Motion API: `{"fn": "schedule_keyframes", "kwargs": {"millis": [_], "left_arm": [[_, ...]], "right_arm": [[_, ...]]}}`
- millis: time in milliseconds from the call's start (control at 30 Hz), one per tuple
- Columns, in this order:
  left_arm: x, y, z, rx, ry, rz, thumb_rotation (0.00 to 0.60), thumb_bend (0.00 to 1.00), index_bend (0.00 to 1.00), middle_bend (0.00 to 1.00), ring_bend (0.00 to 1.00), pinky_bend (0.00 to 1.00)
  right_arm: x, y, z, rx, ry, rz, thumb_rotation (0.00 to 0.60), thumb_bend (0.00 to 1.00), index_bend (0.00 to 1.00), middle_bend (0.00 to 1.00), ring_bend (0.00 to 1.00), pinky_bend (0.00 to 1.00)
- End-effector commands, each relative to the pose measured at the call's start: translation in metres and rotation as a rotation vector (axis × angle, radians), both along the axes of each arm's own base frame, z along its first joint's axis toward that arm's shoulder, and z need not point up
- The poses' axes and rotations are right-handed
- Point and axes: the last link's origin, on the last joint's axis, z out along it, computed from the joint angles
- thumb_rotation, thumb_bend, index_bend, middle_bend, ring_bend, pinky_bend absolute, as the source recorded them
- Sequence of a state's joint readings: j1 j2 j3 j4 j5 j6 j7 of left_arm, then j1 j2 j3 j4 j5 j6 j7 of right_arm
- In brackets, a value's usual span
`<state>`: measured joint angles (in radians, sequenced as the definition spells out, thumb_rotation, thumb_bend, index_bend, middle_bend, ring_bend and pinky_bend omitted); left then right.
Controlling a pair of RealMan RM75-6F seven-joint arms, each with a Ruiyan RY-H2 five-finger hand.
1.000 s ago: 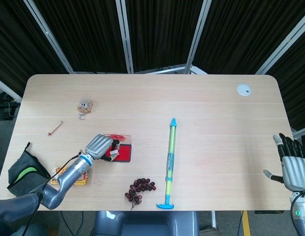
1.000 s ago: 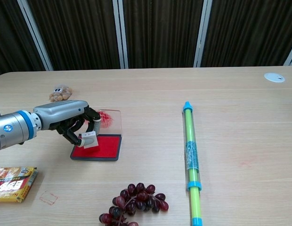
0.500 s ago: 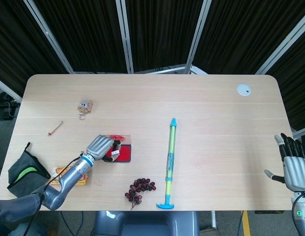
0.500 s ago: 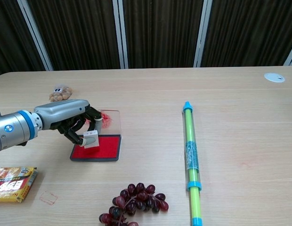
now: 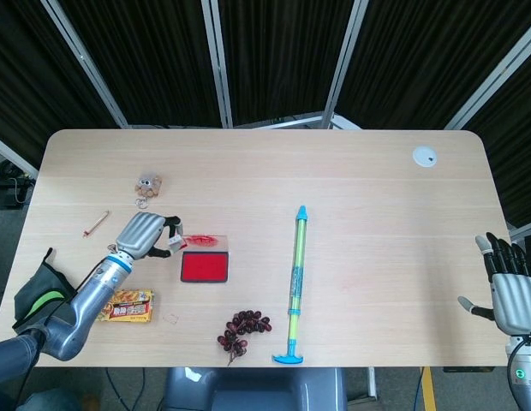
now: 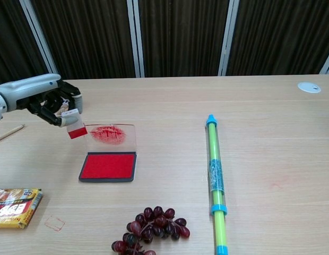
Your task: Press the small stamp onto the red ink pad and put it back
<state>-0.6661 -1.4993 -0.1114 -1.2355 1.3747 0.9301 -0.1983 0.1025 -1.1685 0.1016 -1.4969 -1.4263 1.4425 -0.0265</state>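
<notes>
Seen from the head view, our left hand [image 5: 144,234] has its fingers curled around the small stamp [image 5: 176,243], which sits just beyond the ink pad's [image 5: 205,266] far-left corner and clear of its red face. The pad's clear lid [image 5: 204,241], smeared red, stands up along the pad's far edge, just beside the stamp. Our right hand [image 5: 509,289] waits well apart from the pad at the table's [image 5: 360,180] right edge, fingers spread and holding nothing, so the left is plainly the nearer one.

Through the chest view, the left hand [image 6: 48,99] pinches the stamp [image 6: 73,124] at its white top, and the inked red end tilts down toward the pad [image 6: 109,166]. We judge the inking done; what remains is a set-down somewhere left of the pad, away from the lid [image 6: 111,137], though we cannot tell the stamp's proper resting spot.
</notes>
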Motion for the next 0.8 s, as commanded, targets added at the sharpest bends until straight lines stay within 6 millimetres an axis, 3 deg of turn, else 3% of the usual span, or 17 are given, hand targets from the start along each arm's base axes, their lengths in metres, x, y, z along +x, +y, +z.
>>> {"fn": "schedule_keyframes", "kwargs": {"millis": [33, 167, 300, 800], "left_arm": [[-0.033, -0.002, 0.010, 0.014, 0.023, 0.081, 0.600, 0.37, 0.57, 0.59, 0.74, 0.82], [-0.061, -0.005, 0.009, 0.015, 0.031, 0.154, 0.600, 0.36, 0.57, 0.59, 0.74, 0.82], [-0.074, -0.007, 0.002, 0.009, 0.019, 0.194, 0.600, 0.36, 0.57, 0.59, 0.74, 0.82], [-0.073, -0.010, -0.020, 0.007, -0.018, 0.188, 0.600, 0.35, 0.54, 0.53, 0.72, 0.81]], "right_arm": [[0.001, 0.000, 0.000, 0.003, 0.000, 0.002, 0.600, 0.00, 0.00, 0.00, 0.00, 0.00], [0.002, 0.000, -0.002, 0.007, 0.000, 0.006, 0.600, 0.00, 0.00, 0.00, 0.00, 0.00], [0.003, 0.000, -0.003, 0.010, 0.002, 0.010, 0.600, 0.00, 0.00, 0.00, 0.00, 0.00], [0.000, -0.001, -0.003, 0.012, 0.002, -0.004, 0.600, 0.00, 0.00, 0.00, 0.00, 0.00]]}}
